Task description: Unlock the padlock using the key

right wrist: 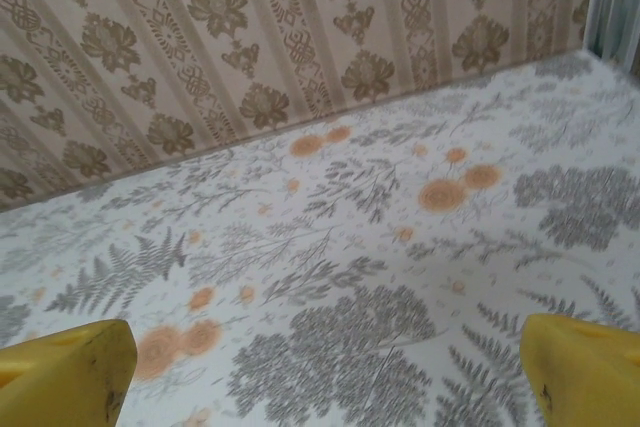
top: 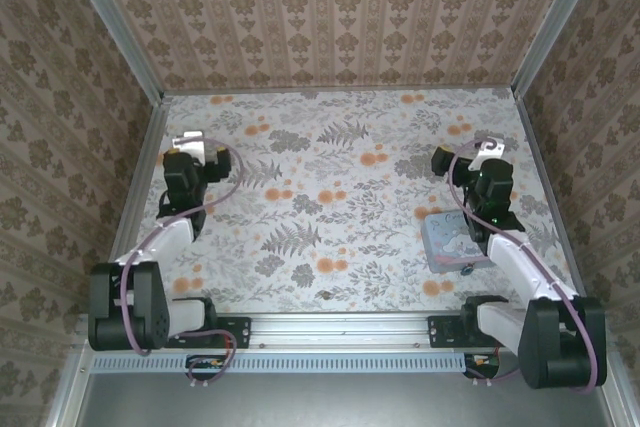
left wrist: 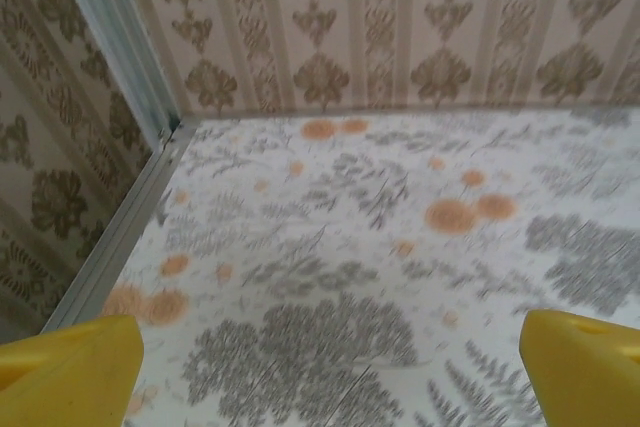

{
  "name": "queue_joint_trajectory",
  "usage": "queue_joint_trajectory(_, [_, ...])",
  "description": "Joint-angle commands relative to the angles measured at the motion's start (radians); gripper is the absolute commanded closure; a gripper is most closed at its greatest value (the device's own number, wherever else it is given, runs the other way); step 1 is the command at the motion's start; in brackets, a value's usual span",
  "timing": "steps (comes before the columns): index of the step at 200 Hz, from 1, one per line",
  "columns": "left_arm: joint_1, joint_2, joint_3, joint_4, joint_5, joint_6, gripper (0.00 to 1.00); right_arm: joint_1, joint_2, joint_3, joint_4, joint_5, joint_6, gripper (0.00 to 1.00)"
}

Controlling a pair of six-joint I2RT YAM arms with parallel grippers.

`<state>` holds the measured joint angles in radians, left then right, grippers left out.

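The padlock (top: 467, 269), as best I can tell, is the tiny dark speck at the near edge of the pale blue tin (top: 445, 242), which lies on the floral table (top: 340, 197) partly under my right arm. From overhead its colour and shape are too small to read. The wrist cameras show more: the left hand (left wrist: 330, 367) and right hand (right wrist: 330, 372) are both spread wide, with yellow fingertips (left wrist: 70, 367) at the frame corners.

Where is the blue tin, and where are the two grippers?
Blue tin (top: 447, 242): top external view, bare part of its lid.
Left gripper (left wrist: 330, 342): left wrist view, midway between its yellow fingertips.
Right gripper (right wrist: 328, 342): right wrist view, midway between its yellow fingertips.
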<state>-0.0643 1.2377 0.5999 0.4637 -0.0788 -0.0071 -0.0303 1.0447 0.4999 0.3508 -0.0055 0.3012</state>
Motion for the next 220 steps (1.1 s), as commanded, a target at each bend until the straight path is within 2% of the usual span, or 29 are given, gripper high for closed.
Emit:
queue_joint_trajectory(1, [-0.067, -0.032, 0.118, -0.182, -0.009, -0.076, 0.01, -0.005, -0.037, 0.080, -0.221, -0.059, 0.112, 0.00])
queue_joint_trajectory(41, [-0.257, 0.002, 0.276, -0.388, -0.075, -0.147, 0.00, -0.011, -0.011, 0.204, -0.593, -0.035, 0.219, 0.07])
queue_joint_trajectory(70, [-0.358, 0.050, 0.362, -0.525, -0.094, -0.246, 0.00, -0.051, -0.020, 0.196, -0.716, -0.016, 0.260, 0.07])
queue_joint_trajectory(83, [-0.385, 0.065, 0.374, -0.556, -0.106, -0.294, 0.00, -0.085, -0.027, 0.186, -0.759, 0.011, 0.270, 0.07])
queue_joint_trajectory(91, [-0.432, 0.069, 0.370, -0.557, -0.103, -0.311, 0.00, -0.115, -0.033, 0.179, -0.784, 0.019, 0.273, 0.06])
queue_joint_trajectory(131, [-0.520, 0.092, 0.364, -0.578, -0.091, -0.382, 0.00, -0.310, -0.069, 0.141, -0.840, 0.025, 0.258, 0.05])
queue_joint_trajectory(169, [-0.572, 0.126, 0.371, -0.573, -0.079, -0.390, 0.00, -0.452, -0.060, 0.117, -0.870, 0.021, 0.214, 0.02])
queue_joint_trajectory(202, [-0.584, 0.129, 0.368, -0.555, -0.050, -0.410, 0.00, -0.484, -0.034, 0.072, -0.824, -0.102, 0.227, 0.02])
queue_joint_trajectory(220, [-0.587, 0.126, 0.372, -0.556, -0.044, -0.415, 0.00, -0.484, -0.020, 0.048, -0.791, -0.198, 0.247, 0.06])
